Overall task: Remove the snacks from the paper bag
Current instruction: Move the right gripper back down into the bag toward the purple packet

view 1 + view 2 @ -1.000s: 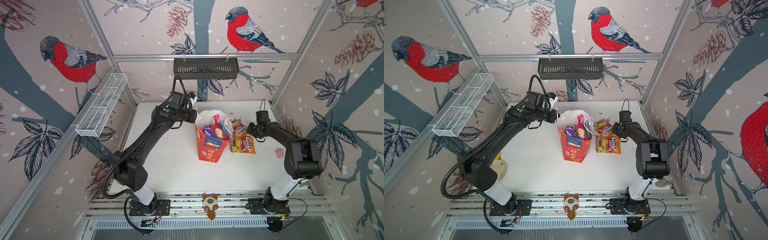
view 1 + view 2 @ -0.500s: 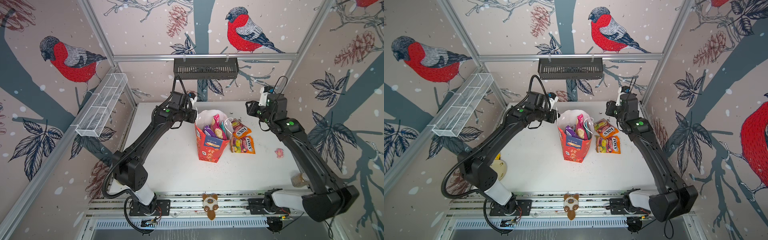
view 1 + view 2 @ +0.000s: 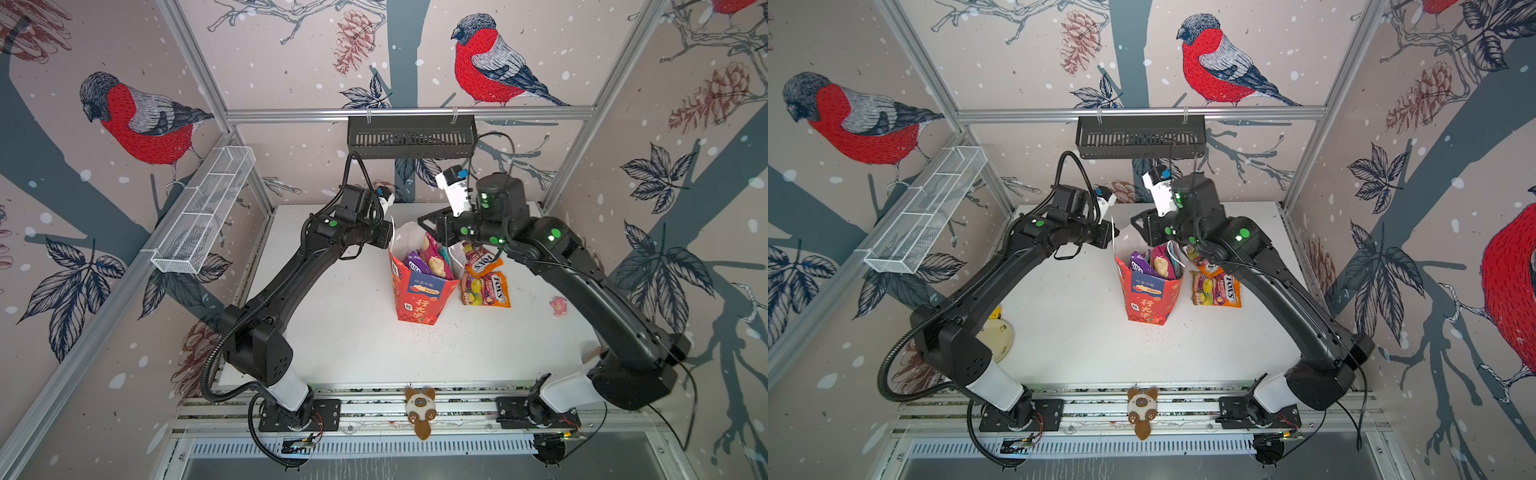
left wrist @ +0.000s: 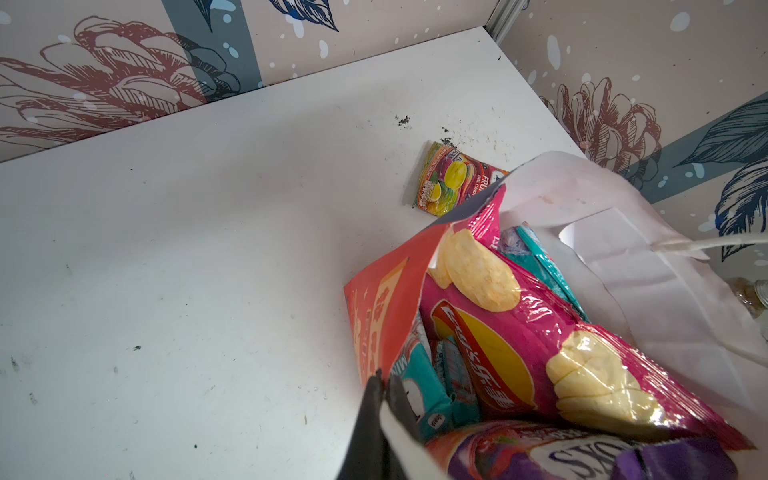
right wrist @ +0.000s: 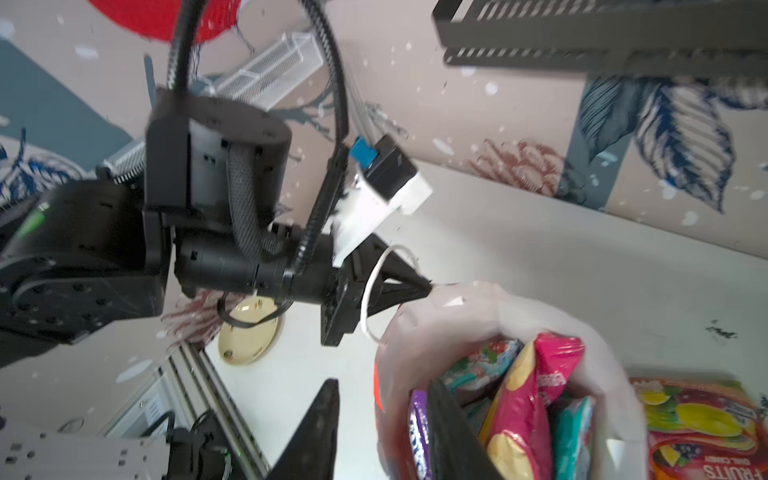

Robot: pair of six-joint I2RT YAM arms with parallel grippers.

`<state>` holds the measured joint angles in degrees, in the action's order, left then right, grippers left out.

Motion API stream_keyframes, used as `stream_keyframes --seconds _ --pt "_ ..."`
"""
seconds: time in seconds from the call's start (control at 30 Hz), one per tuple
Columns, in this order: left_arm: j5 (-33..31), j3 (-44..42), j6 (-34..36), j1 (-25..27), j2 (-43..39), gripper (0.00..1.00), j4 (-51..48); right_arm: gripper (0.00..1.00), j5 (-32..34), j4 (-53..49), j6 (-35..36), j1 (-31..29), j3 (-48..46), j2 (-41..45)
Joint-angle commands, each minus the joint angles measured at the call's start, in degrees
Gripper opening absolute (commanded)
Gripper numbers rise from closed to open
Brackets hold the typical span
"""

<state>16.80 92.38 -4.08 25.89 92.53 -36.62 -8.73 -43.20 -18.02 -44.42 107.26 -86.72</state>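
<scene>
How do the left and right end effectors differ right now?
The left end effector is shut, pinching the rim of the paper bag; the right end effector is open and holds nothing. The left grips from the side; the right hangs over the bag's mouth, above the snacks. Both are at the bag's top.

Paper bag (image 3: 419, 305): red, blue panel, gold characters, white inside. Chip bag (image 4: 540, 328): pink, yellow chips. Candy packets (image 3: 484, 291) right of it: orange. Surface (image 3: 340, 332): white, speckled.
</scene>
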Motion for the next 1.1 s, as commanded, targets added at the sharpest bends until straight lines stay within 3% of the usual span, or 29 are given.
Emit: stream_keyframes --seconds 0.0,0.47,1.07 --pt "1.2 -0.6 0.9 0.0 -1.0 0.0 1.3 0.39 0.9 -9.6 0.4 -0.9 0.3 -2.7" --pt "1.7 -2.9 0.3 0.0 -2.8 0.0 2.5 0.46 2.6 -9.0 -1.6 -0.8 -9.4 -2.6" --pt "1.9 -3.7 0.0 0.0 -3.2 0.0 3.7 0.51 0.1 -10.4 1.8 0.4 -6.3 -7.8"
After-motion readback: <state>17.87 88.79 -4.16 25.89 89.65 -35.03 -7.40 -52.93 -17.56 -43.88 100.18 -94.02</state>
